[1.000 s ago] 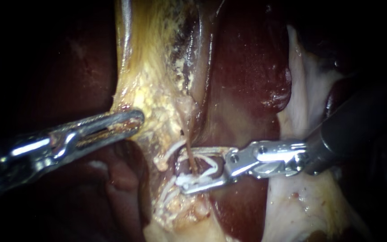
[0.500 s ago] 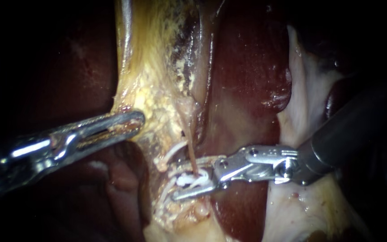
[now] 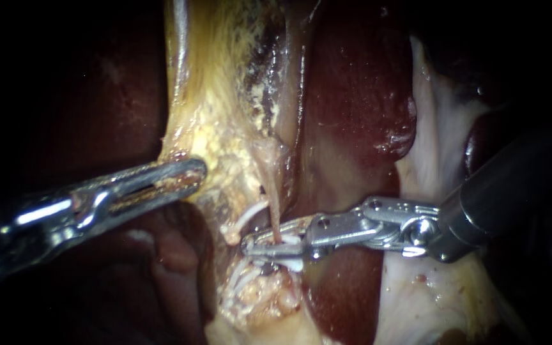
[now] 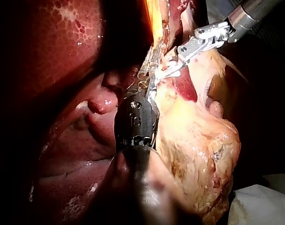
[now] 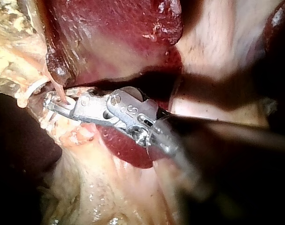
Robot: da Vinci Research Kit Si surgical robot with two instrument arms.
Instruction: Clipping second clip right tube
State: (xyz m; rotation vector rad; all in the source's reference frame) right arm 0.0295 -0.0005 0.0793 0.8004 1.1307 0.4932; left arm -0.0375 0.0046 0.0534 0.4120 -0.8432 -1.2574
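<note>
Jaws of the right instrument (image 3: pixel 248 245), slim bright metal, are clenched almost flat on the thin tan tube (image 3: pixel 273 214) and a white clip (image 3: pixel 287 240), mid-scene. The left instrument (image 3: pixel 199 170) grips lumpy yellow tissue (image 3: pixel 225 153), left of the glossy dark-red liver (image 3: pixel 352 96).

A band of tissue (image 3: pixel 218 128) runs down the middle of the endoscope view, the liver (image 3: pixel 352 96) behind it and to its right. The left instrument (image 3: pixel 198 176) comes in from the left, jaws closed on the band's left edge. A thin tube (image 3: pixel 272 211) hangs from the band's lower end, and the right instrument (image 3: pixel 248 248) reaches in from the right, in front of the liver, jaws closed across the tube from above and below. A clip (image 3: pixel 291 262) lies along the lower jaw, under the crossing; the two tips stand apart, the band between them.
</note>
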